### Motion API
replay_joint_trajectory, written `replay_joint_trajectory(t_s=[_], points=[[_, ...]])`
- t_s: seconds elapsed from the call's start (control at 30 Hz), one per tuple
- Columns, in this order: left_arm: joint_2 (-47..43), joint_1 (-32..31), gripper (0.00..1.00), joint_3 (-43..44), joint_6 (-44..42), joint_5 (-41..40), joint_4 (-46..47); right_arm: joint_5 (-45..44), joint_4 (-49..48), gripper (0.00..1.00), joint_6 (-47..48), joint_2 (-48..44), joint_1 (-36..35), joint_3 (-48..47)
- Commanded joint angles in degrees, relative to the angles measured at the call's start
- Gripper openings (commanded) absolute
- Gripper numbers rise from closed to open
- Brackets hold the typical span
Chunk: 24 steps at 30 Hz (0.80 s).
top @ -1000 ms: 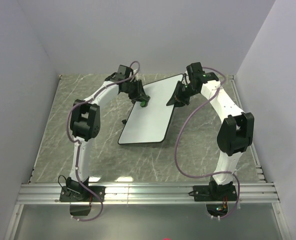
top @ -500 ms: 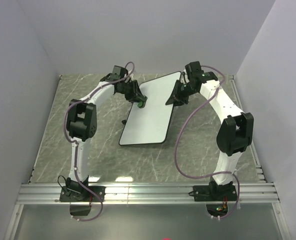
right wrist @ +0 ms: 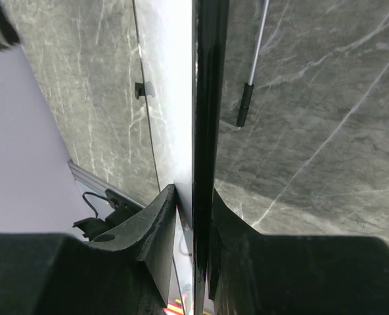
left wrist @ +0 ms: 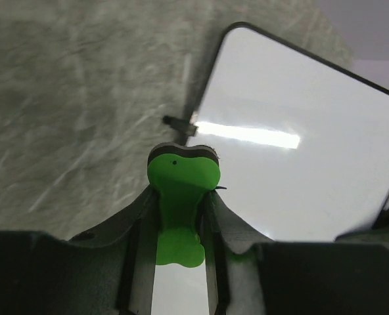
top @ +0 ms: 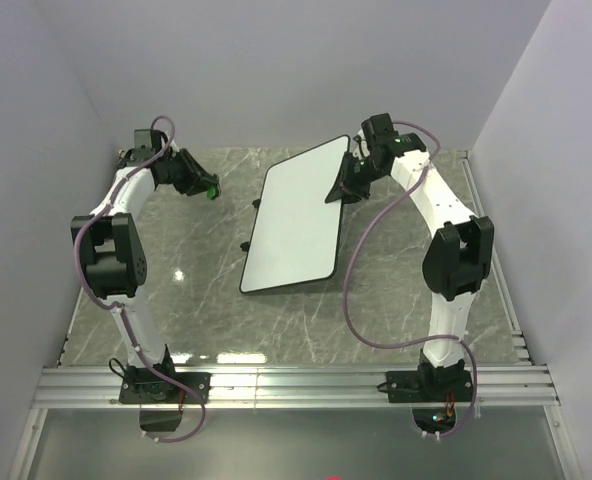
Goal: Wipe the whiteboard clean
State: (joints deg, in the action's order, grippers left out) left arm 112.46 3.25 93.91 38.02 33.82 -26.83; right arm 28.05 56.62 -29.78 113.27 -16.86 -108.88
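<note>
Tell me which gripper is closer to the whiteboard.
Right. The right gripper clamps the whiteboard at its right edge; the left gripper, holding the eraser, hangs clear to its left.

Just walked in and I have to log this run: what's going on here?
The right claw is clamped on the right edge of the whiteboard. The left claw holds a green eraser off the board, over the far left of the table. The board's face shows no marks, so it looks wiped.
</note>
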Motion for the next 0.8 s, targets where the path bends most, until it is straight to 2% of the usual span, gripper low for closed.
replay_joint_trajectory(t_s=[0.0, 0.13, 0.4, 0.43, 0.6, 0.7, 0.73, 0.77], points=[[-2.16, 0.79, 0.00, -3.81, -2.07, -4.72, -3.84, -5.38, 5.34, 0.00, 3.15, 4.67, -3.26, -1.42], [-2.51, 1.94, 0.00, -6.45, -3.65, -7.89, -5.51, -3.45, 6.75, 0.00, 1.48, 6.52, -3.00, -5.02], [-3.13, 1.94, 0.00, -9.71, -4.62, -8.86, -5.60, 0.77, 5.70, 0.15, -1.86, 7.58, -3.00, -8.10], [-3.04, 1.94, 0.00, -9.62, -4.80, -9.12, -6.12, 0.95, 5.52, 0.22, -1.86, 7.58, -2.91, -7.93], [-3.04, 1.94, 0.00, -9.97, -5.94, -10.97, -7.18, 1.13, 4.47, 0.40, -1.95, 7.31, -3.00, -6.70], [-3.30, 2.03, 0.00, -10.94, -6.20, -11.67, -7.27, 1.22, 4.11, 0.54, -1.77, 7.31, -3.00, -6.17], [-3.39, 2.03, 0.00, -11.29, -6.38, -12.02, -7.36, 1.21, 4.03, 0.62, -1.69, 7.23, -3.00, -6.17], [-3.39, 2.03, 0.00, -11.90, -6.73, -12.37, -7.62, 1.21, 4.11, 0.64, -1.60, 7.31, -2.91, -6.26]])
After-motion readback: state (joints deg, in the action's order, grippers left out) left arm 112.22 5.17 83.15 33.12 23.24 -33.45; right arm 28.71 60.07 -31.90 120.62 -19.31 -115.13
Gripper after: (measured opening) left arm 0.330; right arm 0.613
